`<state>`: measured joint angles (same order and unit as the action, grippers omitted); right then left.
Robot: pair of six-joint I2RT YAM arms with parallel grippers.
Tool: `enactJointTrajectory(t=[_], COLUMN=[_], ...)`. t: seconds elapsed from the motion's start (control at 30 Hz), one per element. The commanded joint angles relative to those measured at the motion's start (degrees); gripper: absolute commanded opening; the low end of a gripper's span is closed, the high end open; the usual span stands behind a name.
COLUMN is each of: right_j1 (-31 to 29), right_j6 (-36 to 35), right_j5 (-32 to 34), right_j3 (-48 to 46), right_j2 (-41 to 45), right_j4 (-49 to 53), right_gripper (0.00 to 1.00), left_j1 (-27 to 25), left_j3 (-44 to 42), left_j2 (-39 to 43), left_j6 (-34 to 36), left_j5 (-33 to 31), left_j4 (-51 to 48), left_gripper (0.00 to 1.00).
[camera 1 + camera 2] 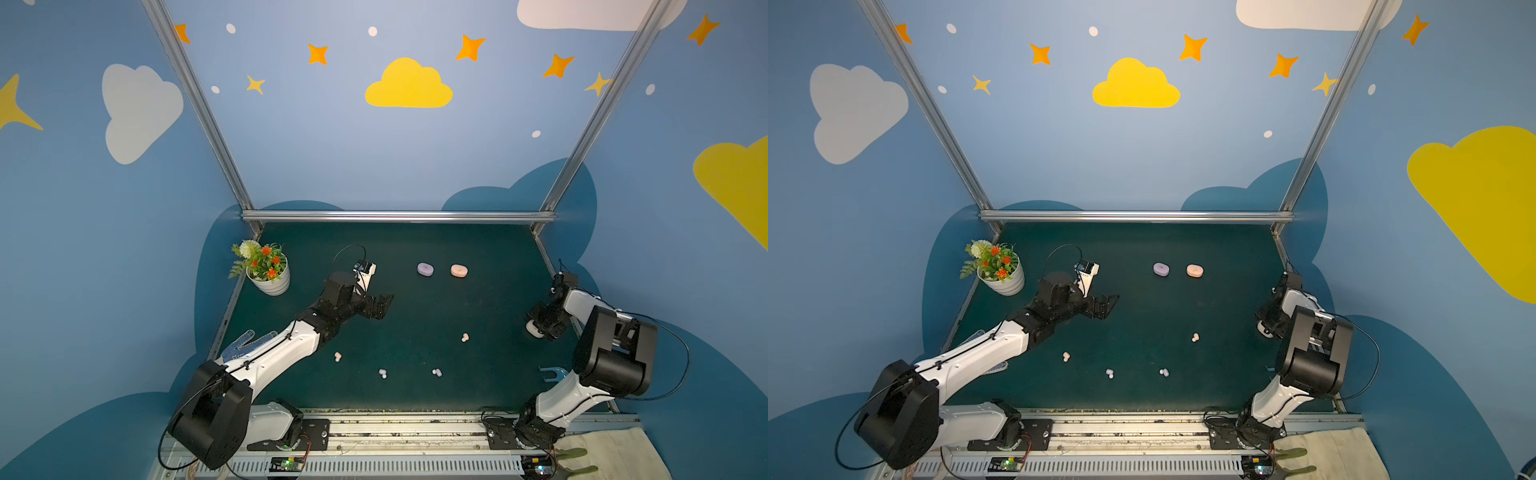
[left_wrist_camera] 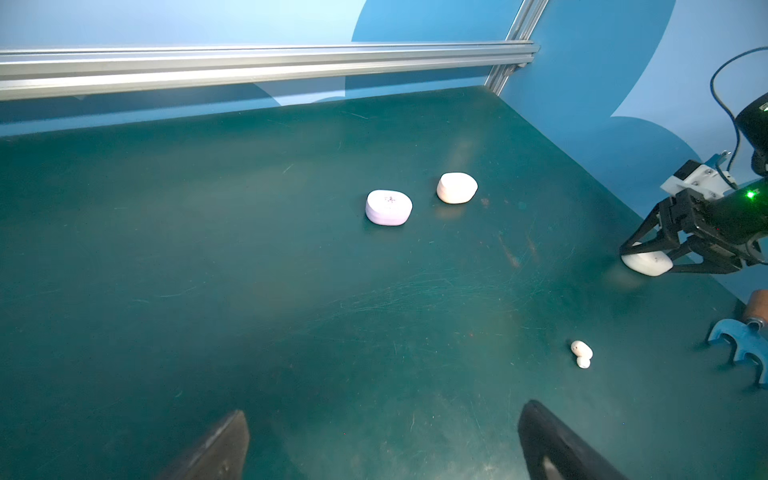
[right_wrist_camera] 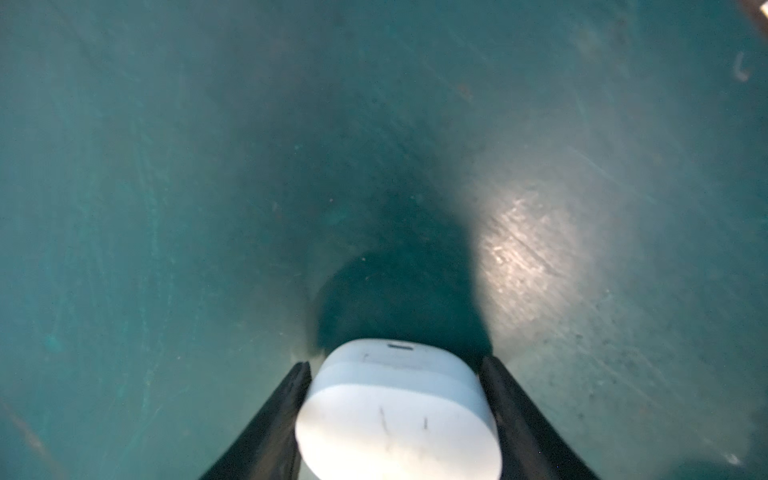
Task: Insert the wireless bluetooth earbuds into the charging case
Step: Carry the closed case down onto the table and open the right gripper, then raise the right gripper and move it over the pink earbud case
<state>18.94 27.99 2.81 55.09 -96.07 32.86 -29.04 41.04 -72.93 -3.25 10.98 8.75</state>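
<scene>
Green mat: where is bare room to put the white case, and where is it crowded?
Free: the middle, between lavender case, peach case and earbuds; also the back strip along the rail. Crowded: the front, with four earbuds.

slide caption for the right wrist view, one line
Right gripper with a white charging case between its black fingers, over the scuffed green mat.
</scene>
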Motion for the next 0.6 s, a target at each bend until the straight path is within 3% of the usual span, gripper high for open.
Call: enactJointTrajectory(t=[0.0,0.23,0.57], right_j1=[0.4,-0.1,-5.1], right_j6=[-0.5,-1.8,-6.7], right_j5=[0.6,-1.8,-6.9], right_j3=[1.0,3.0,8.0], right_j2=[-1.5,2.0,7.0], right_j4=[0.9,4.2,10.8], right_gripper=[0.68,0.80,0.83], left_j1=[0.3,0.4,0.3], left_j3=[-0.1,2.5,0.3], left_j2=[0.7,-0.5,-0.8], left_j6=[0.3,0.4,-2.4], left_j5=[-1.5,-2.2,0.0], left_j4=[1.7,-2.8,-0.8], left_gripper=[1.00,1.00,1.00])
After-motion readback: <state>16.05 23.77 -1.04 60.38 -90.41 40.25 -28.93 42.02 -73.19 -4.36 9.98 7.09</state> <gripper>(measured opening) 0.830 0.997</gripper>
